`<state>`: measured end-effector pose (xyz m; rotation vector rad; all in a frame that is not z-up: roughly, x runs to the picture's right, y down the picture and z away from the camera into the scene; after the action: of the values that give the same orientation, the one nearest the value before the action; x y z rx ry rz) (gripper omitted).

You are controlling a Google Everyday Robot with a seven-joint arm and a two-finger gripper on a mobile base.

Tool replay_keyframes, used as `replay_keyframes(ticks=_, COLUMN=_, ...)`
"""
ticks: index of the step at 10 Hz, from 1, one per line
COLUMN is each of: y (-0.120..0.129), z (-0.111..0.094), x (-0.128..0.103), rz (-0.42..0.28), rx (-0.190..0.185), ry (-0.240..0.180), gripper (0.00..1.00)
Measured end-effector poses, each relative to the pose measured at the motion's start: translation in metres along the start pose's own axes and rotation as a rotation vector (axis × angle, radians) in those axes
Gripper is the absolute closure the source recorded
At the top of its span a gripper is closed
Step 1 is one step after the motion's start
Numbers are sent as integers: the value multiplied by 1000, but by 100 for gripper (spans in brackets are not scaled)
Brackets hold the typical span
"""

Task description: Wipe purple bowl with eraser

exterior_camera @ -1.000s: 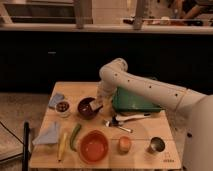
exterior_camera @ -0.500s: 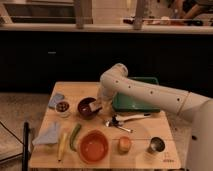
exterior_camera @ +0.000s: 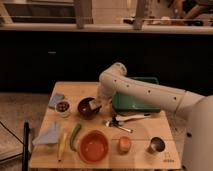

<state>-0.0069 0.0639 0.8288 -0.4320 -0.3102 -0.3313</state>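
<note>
Taking the purple bowl [exterior_camera: 88, 107] as our landmark, nearest the camera and in front of it we see the orange bowl [exterior_camera: 93, 146], with a green vegetable [exterior_camera: 75, 136] and a yellow one [exterior_camera: 62, 145] to its left, an orange fruit [exterior_camera: 124, 144] and the steel cup [exterior_camera: 156, 145] off to its right, all on the table [exterior_camera: 140, 160]. Just right of the purple bowl lie utensils [exterior_camera: 125, 120]; to its left sits the small white bowl [exterior_camera: 62, 107]. The pincer [exterior_camera: 96, 105] hangs at the purple bowl's right rim with the eraser [exterior_camera: 95, 104] at its tip; its fingers are shut on it. Compared with a second ago, the arm has barely moved, keeping the eraser at the bowl's rim, so we judge the wiping is beginning. Behind the bowl, to the right, the green tray [exterior_camera: 135, 102] is more exposed than before.
</note>
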Motion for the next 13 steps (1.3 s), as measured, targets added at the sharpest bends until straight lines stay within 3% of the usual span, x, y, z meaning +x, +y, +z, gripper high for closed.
replay_keyframes(ticks=6, y=-31, z=13, x=-7, rz=-38, rx=-19, ry=12, gripper=100)
replay_keyframes(ticks=13, y=-53, z=33, x=-58, rz=-166, rx=-63, ry=-22, gripper=100)
